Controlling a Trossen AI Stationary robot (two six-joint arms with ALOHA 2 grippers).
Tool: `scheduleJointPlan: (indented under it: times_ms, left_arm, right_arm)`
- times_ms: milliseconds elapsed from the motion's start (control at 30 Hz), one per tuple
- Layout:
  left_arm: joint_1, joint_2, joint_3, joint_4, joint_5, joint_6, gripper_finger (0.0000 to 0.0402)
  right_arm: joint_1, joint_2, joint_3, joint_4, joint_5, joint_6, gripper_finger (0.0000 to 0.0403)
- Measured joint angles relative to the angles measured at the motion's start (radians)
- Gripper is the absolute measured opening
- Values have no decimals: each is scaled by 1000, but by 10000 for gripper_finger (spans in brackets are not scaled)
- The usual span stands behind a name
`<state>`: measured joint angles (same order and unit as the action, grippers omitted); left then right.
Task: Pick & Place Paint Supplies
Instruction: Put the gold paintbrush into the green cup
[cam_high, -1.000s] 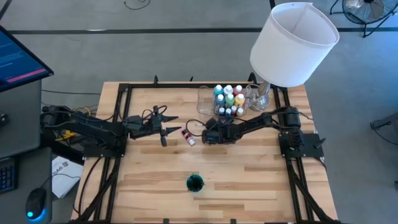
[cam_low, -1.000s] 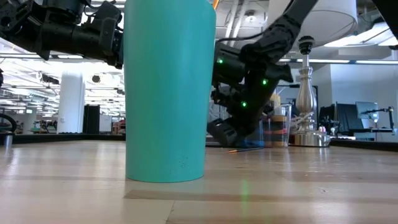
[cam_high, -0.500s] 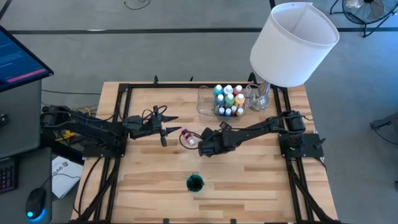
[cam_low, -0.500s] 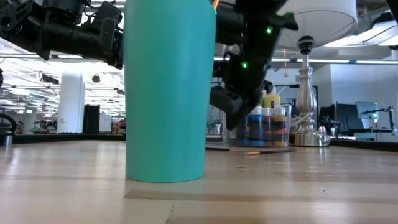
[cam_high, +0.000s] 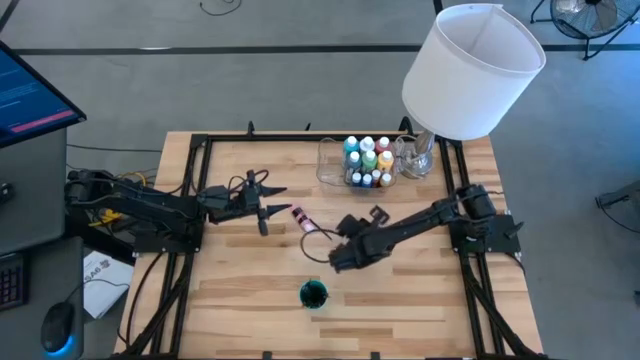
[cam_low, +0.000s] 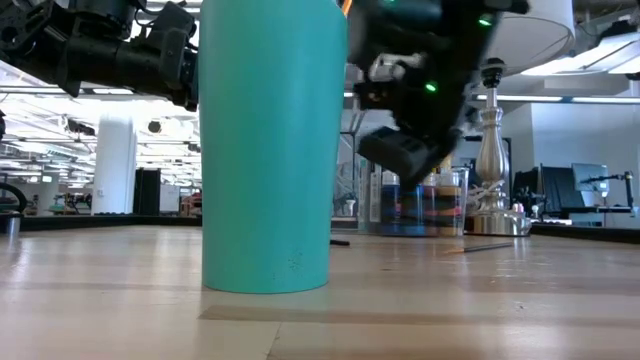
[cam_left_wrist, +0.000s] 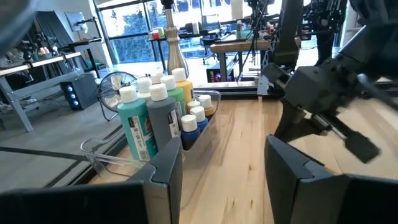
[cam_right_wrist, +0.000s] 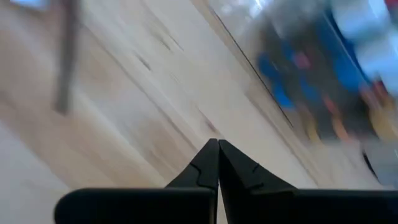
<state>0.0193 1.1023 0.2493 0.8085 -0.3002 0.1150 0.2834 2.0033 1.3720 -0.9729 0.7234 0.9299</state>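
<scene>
The right gripper (cam_high: 338, 264) is hanging over the middle of the counter (cam_high: 420, 290), just beside and behind the teal cup (cam_high: 313, 294), which is standing upright near the front edge. Its fingertips (cam_right_wrist: 217, 149) are pressing fully together, and nothing is showing between them; whether something very thin is pinched there cannot be told. The left gripper (cam_high: 268, 211) is waiting at the left of the counter with its fingers (cam_left_wrist: 166, 168) standing apart and holding nothing. A pink bottle (cam_high: 301, 218) is lying on its side between the two grippers, near the left one. The remaining paint bottles (cam_high: 367, 160) are standing upright, packed together in the clear tray (cam_high: 328, 165) at the back, beneath the white lampshade (cam_high: 472, 70). A thin dark stick, probably a brush (cam_right_wrist: 65, 62), is lying flat on the wood in the right wrist view.

In this inspector's judgement, the step in hand is the right arm's rise from the counter, with its gripper shut and no item to be seen in it. To do it well, the arm should be keeping clear of the cup's rim, since the cup is light and tall and could tip if nudged. If the gripper is in fact empty, it should be parting its fingers before descending on the lying pink bottle and closing across the bottle's body, not the cap.
</scene>
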Motion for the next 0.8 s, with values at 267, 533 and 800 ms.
scheduleJointPlan:
  times_ms: [267,533,800]
  left_arm:
    - [0,0,0,0,28,-18,121]
    - [0,0,0,3,27,-26,121]
    - [0,0,0,5,26,-26,121]
  right_arm:
    - [52,-28,-159,-116,-69,452,0]
    - [133,-240,-409,61,-107,588,0]
    - [178,-282,-507,113,-166,656,0]
